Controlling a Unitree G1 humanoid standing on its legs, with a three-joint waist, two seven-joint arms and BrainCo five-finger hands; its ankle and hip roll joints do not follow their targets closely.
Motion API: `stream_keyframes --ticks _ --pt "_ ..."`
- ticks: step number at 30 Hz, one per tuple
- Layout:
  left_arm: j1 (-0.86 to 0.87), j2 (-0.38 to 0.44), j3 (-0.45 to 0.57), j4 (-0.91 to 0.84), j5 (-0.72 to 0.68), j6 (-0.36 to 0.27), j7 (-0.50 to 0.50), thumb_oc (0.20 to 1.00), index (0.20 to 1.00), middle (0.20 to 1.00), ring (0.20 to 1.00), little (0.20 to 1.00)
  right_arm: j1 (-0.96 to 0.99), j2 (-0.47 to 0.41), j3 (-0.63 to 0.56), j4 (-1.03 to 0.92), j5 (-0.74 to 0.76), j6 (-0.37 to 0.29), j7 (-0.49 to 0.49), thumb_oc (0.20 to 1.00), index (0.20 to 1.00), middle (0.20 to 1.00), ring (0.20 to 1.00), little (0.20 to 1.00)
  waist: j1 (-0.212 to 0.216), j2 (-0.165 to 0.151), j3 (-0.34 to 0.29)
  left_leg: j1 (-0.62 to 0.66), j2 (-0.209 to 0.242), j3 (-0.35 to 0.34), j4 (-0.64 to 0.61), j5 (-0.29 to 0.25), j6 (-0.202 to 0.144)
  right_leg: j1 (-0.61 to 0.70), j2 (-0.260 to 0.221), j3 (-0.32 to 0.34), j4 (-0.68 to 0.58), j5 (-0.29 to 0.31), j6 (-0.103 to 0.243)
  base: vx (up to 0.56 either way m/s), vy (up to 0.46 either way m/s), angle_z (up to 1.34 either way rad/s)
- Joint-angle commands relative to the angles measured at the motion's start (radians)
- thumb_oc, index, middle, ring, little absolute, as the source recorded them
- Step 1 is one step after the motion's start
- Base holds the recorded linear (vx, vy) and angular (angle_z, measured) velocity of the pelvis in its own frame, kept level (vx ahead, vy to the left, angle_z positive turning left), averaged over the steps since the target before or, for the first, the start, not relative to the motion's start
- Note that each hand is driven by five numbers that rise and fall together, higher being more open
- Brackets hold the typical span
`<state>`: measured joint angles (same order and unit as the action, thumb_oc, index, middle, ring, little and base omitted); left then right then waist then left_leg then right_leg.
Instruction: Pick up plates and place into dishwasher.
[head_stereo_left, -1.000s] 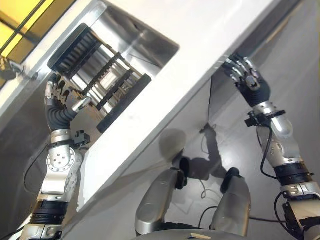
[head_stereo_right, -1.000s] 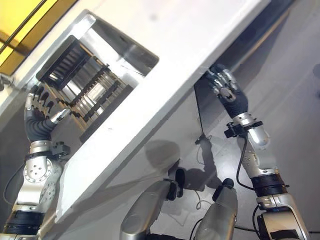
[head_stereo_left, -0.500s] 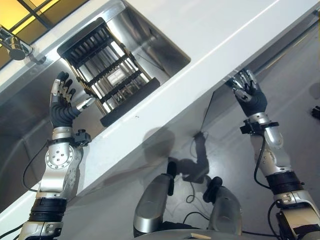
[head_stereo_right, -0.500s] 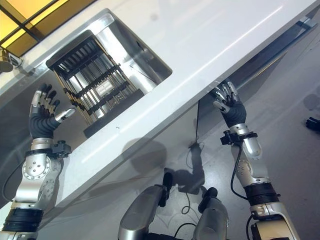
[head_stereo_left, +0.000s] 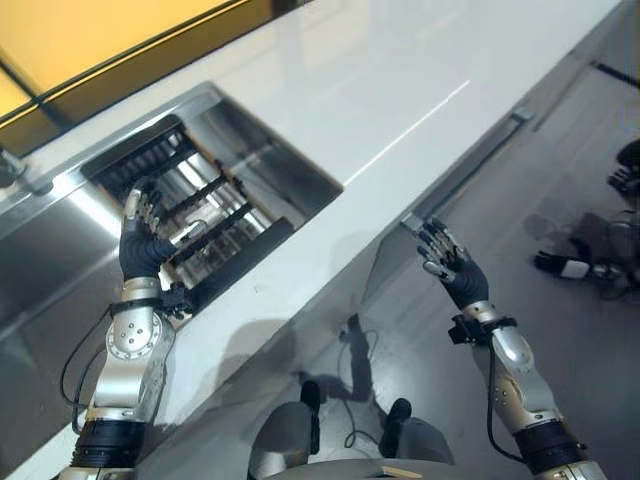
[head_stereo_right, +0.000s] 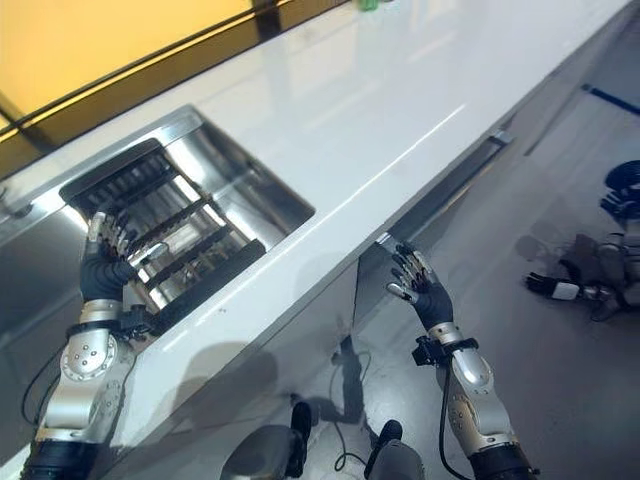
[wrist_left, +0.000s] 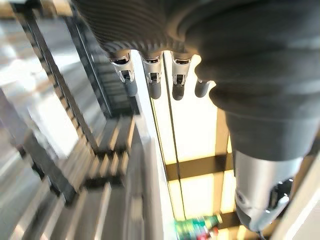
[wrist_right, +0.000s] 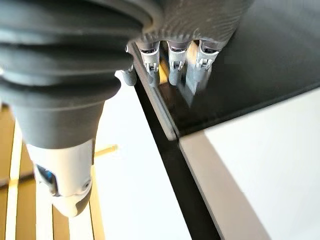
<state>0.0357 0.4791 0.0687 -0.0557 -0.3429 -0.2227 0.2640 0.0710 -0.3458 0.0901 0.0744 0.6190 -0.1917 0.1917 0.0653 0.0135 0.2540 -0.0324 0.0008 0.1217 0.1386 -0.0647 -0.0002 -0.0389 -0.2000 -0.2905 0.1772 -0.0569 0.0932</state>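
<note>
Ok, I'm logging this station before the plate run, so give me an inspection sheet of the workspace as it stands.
Surface: white countertop, bare where it shows.
Job's things: no plates seen; black slatted rack sits in the steel sink.
Clutter: green object at the counter's far edge, too small to identify.
Hands: left hand open, raised over the rack; right hand open, at the counter's front edge by a dark panel; both hold nothing.
Cables: black ones along both arms; cable on the floor.
Surroundings: grey floor; yellow wall behind the counter.
</note>
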Motion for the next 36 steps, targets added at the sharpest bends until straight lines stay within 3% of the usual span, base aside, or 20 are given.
stream_keyframes --ticks 1,6,9,13,16,19,23,29,32,34,36 --pt "0.028 0.006 0.056 -0.055 0.026 -0.049 -0.011 1.0 1.0 1.0 1.0 1.0 0.031 -0.007 -0.032 -0.114 0.021 -0.036 0.002 1.0 1.0 1.0 1.0 1.0 -0.034 -0.023 -0.067 0.012 -0.036 0.033 -0.003 -0.035 0.026 0.034 -0.037 0.061 -0.048 0.073 0.015 0.06 0.059 -0.35" --pt "0.021 0.001 0.064 -0.057 0.011 -0.033 -0.014 1.0 1.0 1.0 1.0 1.0 0.0 -0.016 -0.078 -0.157 0.023 -0.08 -0.032 1.0 1.0 1.0 1.0 1.0 -0.037 -0.034 -0.095 0.029 -0.049 0.036 0.004 -0.061 0.038 0.03 -0.053 0.076 -0.019 0.093 0.024 0.05 0.077 -0.24" --pt "0.016 -0.005 0.066 -0.051 0.006 -0.029 -0.021 1.0 1.0 1.0 1.0 1.0 -0.017 -0.02 -0.087 -0.216 0.01 -0.101 -0.049 1.0 1.0 1.0 1.0 1.0 -0.038 -0.033 -0.105 0.034 -0.062 0.005 0.004 -0.066 0.057 0.012 -0.018 0.103 0.064 0.061 0.009 0.07 0.083 0.02" --pt "-0.002 -0.011 0.046 -0.04 -0.03 -0.025 -0.05 1.0 1.0 1.0 1.0 1.0 -0.033 -0.053 -0.083 -0.293 -0.016 -0.134 -0.064 1.0 1.0 1.0 1.0 1.0 -0.053 -0.043 -0.121 0.033 -0.091 -0.091 0.011 -0.056 0.065 0.022 0.089 0.208 0.038 0.011 -0.017 0.1 -0.02 0.48" --pt "-0.039 -0.033 0.001 -0.039 -0.029 -0.011 -0.059 1.0 1.0 1.0 1.0 1.0 -0.068 -0.083 -0.077 -0.327 -0.027 -0.151 -0.05 1.0 1.0 1.0 1.0 1.0 -0.059 -0.056 -0.145 0.033 -0.105 -0.17 0.001 -0.049 0.05 0.048 0.106 0.312 -0.089 0.038 -0.013 0.08 -0.122 1.05" --pt "-0.075 -0.05 -0.046 -0.035 -0.033 0.008 -0.065 1.0 1.0 1.0 1.0 1.0 -0.119 -0.103 -0.057 -0.354 -0.03 -0.132 -0.067 1.0 1.0 1.0 1.0 1.0 -0.06 -0.062 -0.164 0.025 -0.103 -0.223 -0.005 -0.047 0.04 0.042 0.12 0.403 -0.13 0.071 -0.002 0.06 -0.183 1.15" --pt "-0.066 -0.063 -0.073 -0.068 -0.036 0.035 -0.035 1.0 1.0 1.0 1.0 1.0 -0.198 -0.115 -0.009 -0.35 -0.041 -0.086 -0.111 1.0 1.0 1.0 1.0 1.0 -0.011 -0.072 -0.178 0.019 -0.082 -0.269 -0.018 -0.029 0.019 0.061 0.13 0.352 -0.138 0.057 -0.015 0.0 -0.172 1.09" --pt "-0.015 -0.067 -0.046 -0.134 -0.086 0.062 -0.044 1.0 1.0 1.0 1.0 1.0 -0.256 -0.094 0.092 -0.344 -0.156 -0.082 -0.219 1.0 1.0 1.0 1.0 1.0 0.083 -0.074 -0.19 -0.017 -0.036 -0.333 -0.04 0.029 -0.027 0.092 0.14 0.239 -0.192 0.055 -0.043 -0.03 -0.189 0.52" --pt "-0.017 -0.066 -0.041 -0.141 -0.103 0.069 -0.053 1.0 1.0 1.0 1.0 1.0 -0.285 -0.093 0.141 -0.321 -0.187 -0.063 -0.268 1.0 1.0 1.0 1.0 1.0 0.109 -0.071 -0.183 -0.048 -0.033 -0.36 -0.012 0.039 -0.04 0.093 0.143 0.208 -0.191 0.048 -0.057 -0.06 -0.118 0.6" --pt "-0.022 -0.07 -0.039 -0.144 -0.113 0.076 -0.061 1.0 1.0 1.0 1.0 1.0 -0.292 -0.09 0.166 -0.303 -0.205 -0.065 -0.295 1.0 1.0 1.0 1.0 1.0 0.114 -0.067 -0.18 -0.064 -0.029 -0.349 0.012 0.05 -0.046 0.093 0.142 0.185 -0.189 0.046 -0.061 -0.07 -0.045 0.62" --pt "-0.048 -0.075 -0.053 -0.133 -0.112 0.087 -0.08 1.0 1.0 1.0 1.0 1.0 -0.272 -0.091 0.164 -0.298 -0.204 -0.057 -0.317 1.0 1.0 1.0 1.0 1.0 0.089 -0.062 -0.181 -0.092 0.0 -0.232 0.046 0.068 -0.062 0.1 0.135 0.134 -0.198 0.046 -0.064 -0.09 0.021 0.81"
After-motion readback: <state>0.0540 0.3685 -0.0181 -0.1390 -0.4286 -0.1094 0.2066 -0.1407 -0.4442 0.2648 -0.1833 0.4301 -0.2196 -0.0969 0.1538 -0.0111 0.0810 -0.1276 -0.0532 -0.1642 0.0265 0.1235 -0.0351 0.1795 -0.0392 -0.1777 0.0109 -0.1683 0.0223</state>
